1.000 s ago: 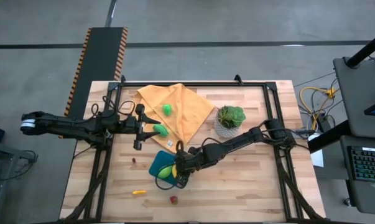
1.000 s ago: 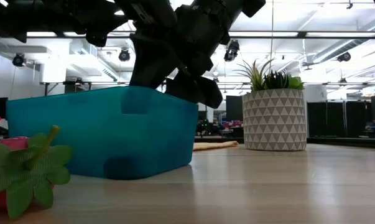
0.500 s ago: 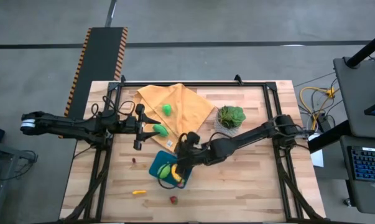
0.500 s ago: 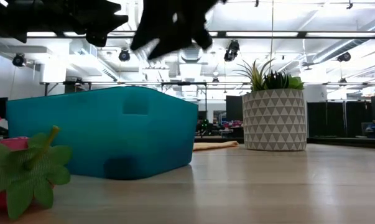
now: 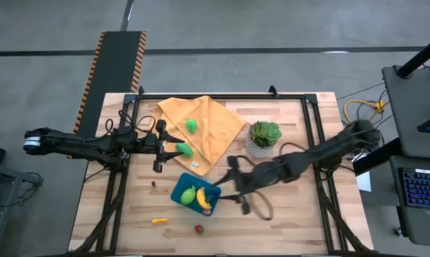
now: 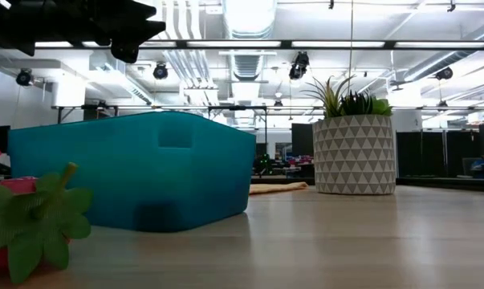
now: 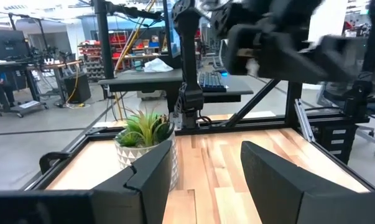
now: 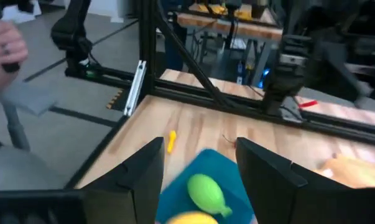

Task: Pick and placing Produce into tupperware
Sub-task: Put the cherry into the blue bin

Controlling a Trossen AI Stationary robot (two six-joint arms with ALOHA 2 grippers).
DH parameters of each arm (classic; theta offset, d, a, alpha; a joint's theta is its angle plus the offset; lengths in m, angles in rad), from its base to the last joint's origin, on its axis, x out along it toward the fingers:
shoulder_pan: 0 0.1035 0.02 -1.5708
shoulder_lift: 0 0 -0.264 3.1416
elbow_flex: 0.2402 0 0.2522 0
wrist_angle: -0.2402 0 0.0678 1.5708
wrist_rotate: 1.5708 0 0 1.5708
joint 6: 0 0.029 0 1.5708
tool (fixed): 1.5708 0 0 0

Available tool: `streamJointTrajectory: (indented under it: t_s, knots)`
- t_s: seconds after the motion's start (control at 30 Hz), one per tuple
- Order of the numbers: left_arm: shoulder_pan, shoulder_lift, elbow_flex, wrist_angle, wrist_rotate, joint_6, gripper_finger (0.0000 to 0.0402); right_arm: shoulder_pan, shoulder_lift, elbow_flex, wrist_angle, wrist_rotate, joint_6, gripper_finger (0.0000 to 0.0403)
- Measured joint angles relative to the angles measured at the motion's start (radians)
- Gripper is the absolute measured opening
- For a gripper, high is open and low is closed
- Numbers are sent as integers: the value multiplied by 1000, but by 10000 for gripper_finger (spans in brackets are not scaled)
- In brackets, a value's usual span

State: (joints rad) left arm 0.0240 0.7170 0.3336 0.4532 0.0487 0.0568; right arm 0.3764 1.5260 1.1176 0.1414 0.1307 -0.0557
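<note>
Tupperware (image 5: pixel 195 194) holds a banana (image 5: pixel 202 200) and a green piece (image 5: pixel 188 195). My right tool (image 5: pixel 244 194) hangs released just beside it; my left tool (image 5: pixel 160 145), also released, waits well apart from it.

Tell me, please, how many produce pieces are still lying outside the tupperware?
5 that I can see: two green ones on the orange cloth, and a dark piece, an orange piece and a red piece on the table near the tupperware. The arms may hide others.

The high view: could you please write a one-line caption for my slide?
Teal tupperware holds a banana and a green piece; the right gripper, jaws open, is beside it, the left gripper near the cloth.
</note>
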Motion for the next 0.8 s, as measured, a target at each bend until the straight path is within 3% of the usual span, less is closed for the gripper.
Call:
streamJointTrajectory:
  t_s: [0.23, 0.43, 0.6, 0.8]
  knots:
    - [0, 0, 0, 0, 1, 0, 178, -4, -365, -383, 167, 12, -86, 191]
    - [0, 0, 0, 0, 0, 1, 178, -25, -603, -650, 330, 146, -133, 191]
    - [0, 0, 0, -10, 1, 1, 178, -58, -698, -726, 366, 160, -167, 191]
    - [0, 1, 0, -15, 0, 2, 178, -79, -706, -721, 375, 160, -240, 192]
